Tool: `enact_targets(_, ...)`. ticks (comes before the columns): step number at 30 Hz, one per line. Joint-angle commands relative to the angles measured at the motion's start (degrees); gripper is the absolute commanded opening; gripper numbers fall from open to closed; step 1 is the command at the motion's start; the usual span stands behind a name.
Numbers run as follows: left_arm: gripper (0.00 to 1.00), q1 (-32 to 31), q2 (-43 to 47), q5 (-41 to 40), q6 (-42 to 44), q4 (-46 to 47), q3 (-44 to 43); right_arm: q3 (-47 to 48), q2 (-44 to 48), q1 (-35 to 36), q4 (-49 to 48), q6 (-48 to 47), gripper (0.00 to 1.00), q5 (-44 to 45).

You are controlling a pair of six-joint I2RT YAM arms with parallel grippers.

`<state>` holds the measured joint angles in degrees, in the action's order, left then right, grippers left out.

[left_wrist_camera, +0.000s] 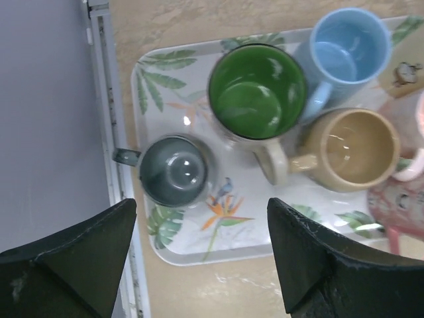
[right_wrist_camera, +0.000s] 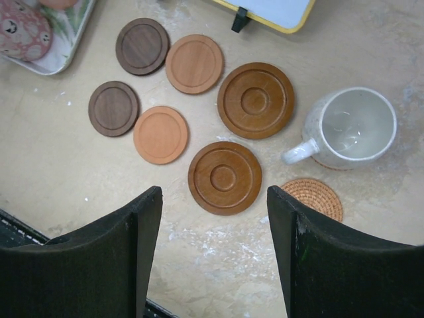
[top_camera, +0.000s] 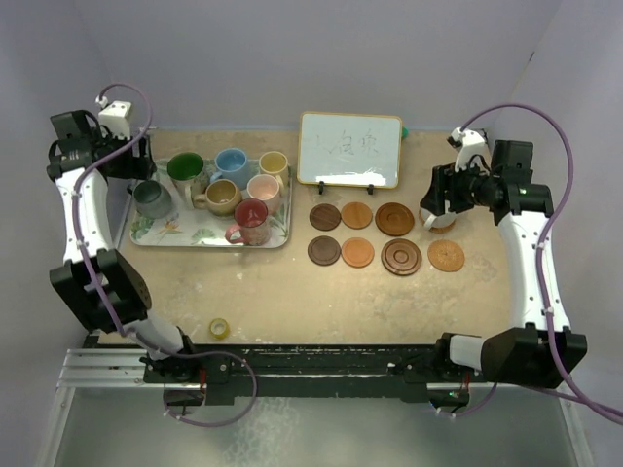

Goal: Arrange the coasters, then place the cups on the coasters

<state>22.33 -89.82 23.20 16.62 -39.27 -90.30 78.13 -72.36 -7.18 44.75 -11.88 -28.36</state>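
Several cups stand on the leaf-patterned tray (left_wrist_camera: 192, 255): grey (left_wrist_camera: 173, 170), green-lined (left_wrist_camera: 257, 91), light blue (left_wrist_camera: 349, 48), tan (left_wrist_camera: 354, 149). My left gripper (left_wrist_camera: 202, 218) hangs open over the tray's near left corner, just short of the grey cup and holding nothing. Several coasters lie in two rows right of the tray: dark (right_wrist_camera: 142, 46), smooth orange-brown (right_wrist_camera: 160, 134), ringed (right_wrist_camera: 224, 177), woven rattan (right_wrist_camera: 313, 197). The white cup (right_wrist_camera: 351, 126) stands on a rattan coaster at the far right end. My right gripper (right_wrist_camera: 213, 199) is open and empty above the near ringed coaster.
A small whiteboard (top_camera: 349, 149) on feet stands behind the coasters. A yellow tape roll (top_camera: 220, 328) lies near the front edge. The red cup (top_camera: 251, 220) and the pink cup (top_camera: 264, 189) fill the tray's right side. A metal rail (left_wrist_camera: 106, 119) runs along the tray's left.
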Motion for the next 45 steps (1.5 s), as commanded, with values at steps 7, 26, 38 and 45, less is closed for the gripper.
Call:
enact_targets(7, 0.74, 5.4, -22.3, 6.2, 22.6, -13.5, -22.8, -2.1, 4.7, 0.1, -1.6, -0.6, 0.67, -3.2)
enact_targets(26, 0.73, 3.5, -40.5, 10.8, 56.1, -24.2, -34.8, -3.9, 5.0, 0.1, -3.1, 0.6, 0.65, -2.7)
enact_targets(38, 0.63, 0.3, -44.8, 9.1, 66.1, -23.8, -34.4, -4.6, 4.8, 0.1, -4.3, 1.0, 0.65, -1.0)
enact_targets(45, 0.42, 0.2, -44.9, 8.3, 66.0, -23.5, -34.0, -4.3, 4.1, 0.1, -4.2, 1.0, 0.65, -0.7)
